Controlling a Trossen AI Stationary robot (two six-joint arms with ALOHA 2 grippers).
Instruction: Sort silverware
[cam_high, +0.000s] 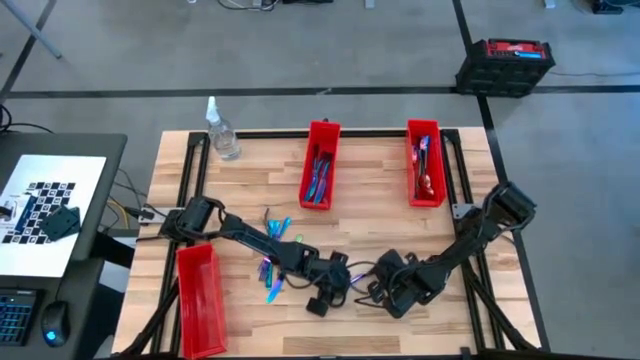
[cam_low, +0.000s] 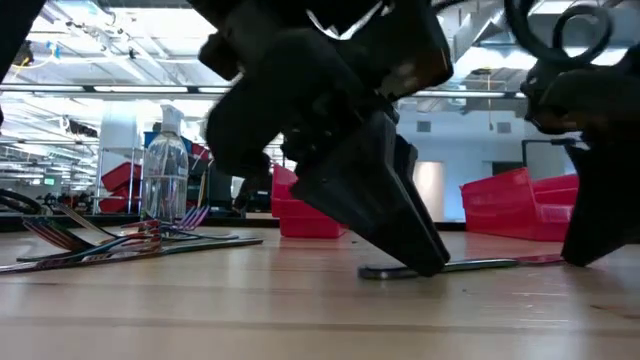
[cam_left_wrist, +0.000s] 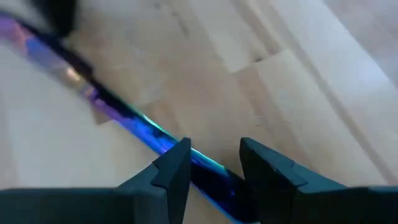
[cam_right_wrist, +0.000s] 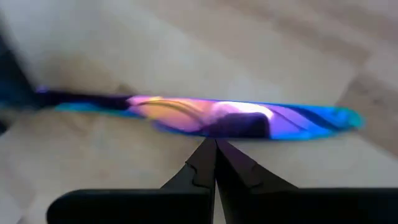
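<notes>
One iridescent piece of silverware, a knife (cam_low: 470, 264), lies flat on the wooden table between my two grippers. My left gripper (cam_left_wrist: 214, 155) is open and straddles its slim blue end. My right gripper (cam_right_wrist: 215, 144) is shut, with its tips at the broad pink-and-blue part of the knife (cam_right_wrist: 205, 115). In the high view both grippers meet near the table's front middle, left (cam_high: 340, 288) and right (cam_high: 385, 290). More silverware lies in a loose heap (cam_high: 275, 250) toward the left. My left gripper has one finger (cam_left_wrist: 177, 168) on each side of the knife's slim end (cam_left_wrist: 202, 163), coming down at a slant from the table's left and lying across it. I cannot tell whether the fingers touch it. My right gripper has its shut fingertips (cam_right_wrist: 205, 158) against the long edge of the knife's broad part (cam_right_wrist: 214, 134), about halfway along it. The fingers stand across the knife, which lies flat on the table.
Two red bins (cam_high: 320, 165) (cam_high: 425, 160) with silverware in them stand at the far side. A third red bin (cam_high: 200, 290) lies at the near left. A clear spray bottle (cam_high: 222, 135) stands at the far left corner.
</notes>
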